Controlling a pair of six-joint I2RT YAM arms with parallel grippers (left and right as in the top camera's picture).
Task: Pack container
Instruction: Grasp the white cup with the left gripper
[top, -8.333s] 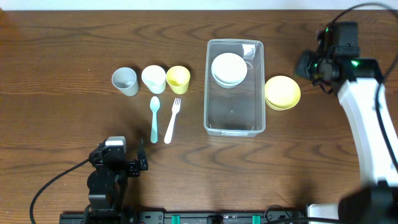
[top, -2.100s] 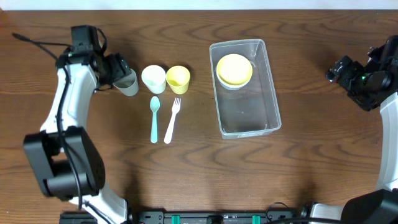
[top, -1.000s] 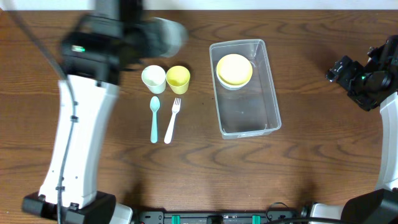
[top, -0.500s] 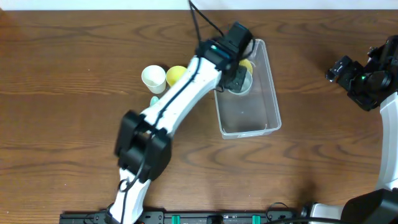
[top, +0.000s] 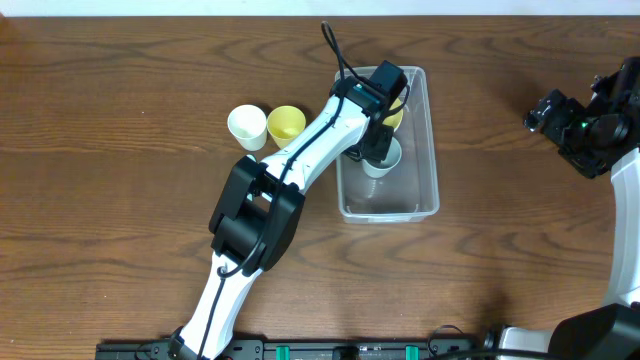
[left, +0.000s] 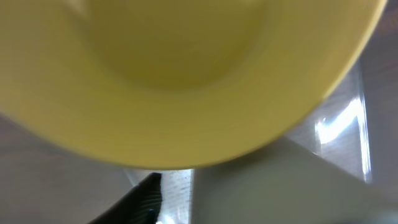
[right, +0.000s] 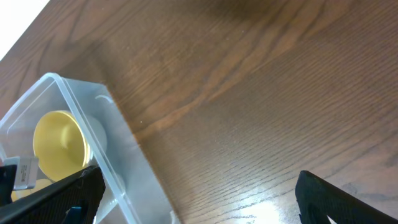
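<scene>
The container (top: 431, 150), a clear bin, lies right of the table's middle. A yellow bowl (top: 398, 112) sits at its far end, partly under my left gripper (top: 373, 138). A grey cup (top: 381, 158) stands upright in the container just in front of the bowl. In the left wrist view the yellow bowl (left: 186, 74) fills the top, and one black finger (left: 134, 202) stands a small gap off the grey cup's wall (left: 280, 186); the gripper is open. My right gripper (top: 548, 112) hangs open and holds nothing at the far right, away from the container (right: 118, 146).
A white cup (top: 247, 127) and a yellow cup (top: 286, 123) stand left of the container. My left arm (top: 300, 165) stretches across the table from the front edge and hides what lies under it. Bare wood (right: 261, 112) lies between the container and the right gripper.
The left gripper brought the grey cup down into the container in front of the bowl and its finger has come off the cup. The container has shifted slightly right. The right arm has moved sideways and its gripper has opened.
</scene>
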